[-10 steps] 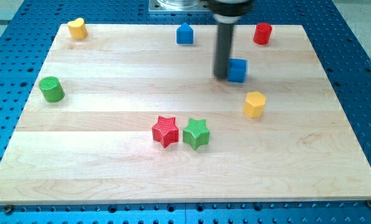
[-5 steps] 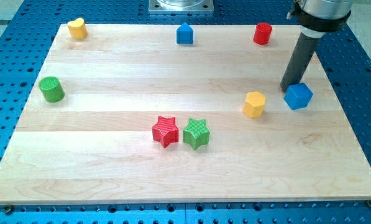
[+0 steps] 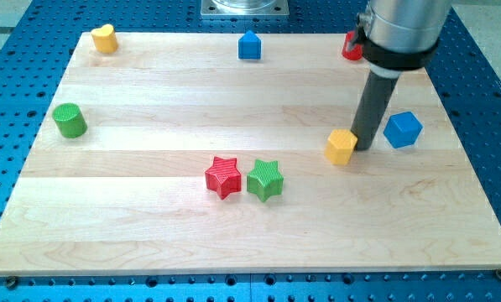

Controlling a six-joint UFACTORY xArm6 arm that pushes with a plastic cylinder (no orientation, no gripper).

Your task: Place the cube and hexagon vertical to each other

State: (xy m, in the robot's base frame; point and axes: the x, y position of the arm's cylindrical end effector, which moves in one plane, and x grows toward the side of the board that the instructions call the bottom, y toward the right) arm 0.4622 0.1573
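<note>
The blue cube sits near the board's right edge. The yellow hexagon lies to its left, slightly lower in the view. My tip stands between them, touching the hexagon's right side and a short gap left of the cube. The rod rises toward the view's top and partly hides the red cylinder.
A red star and green star sit side by side at lower centre. A green cylinder is at the left, a yellow heart top left, a blue house-shaped block top centre, a red cylinder top right.
The tip pushed the blue cube right and down, then left it and moved left to the yellow hexagon's right side, nudging the hexagon slightly left.
</note>
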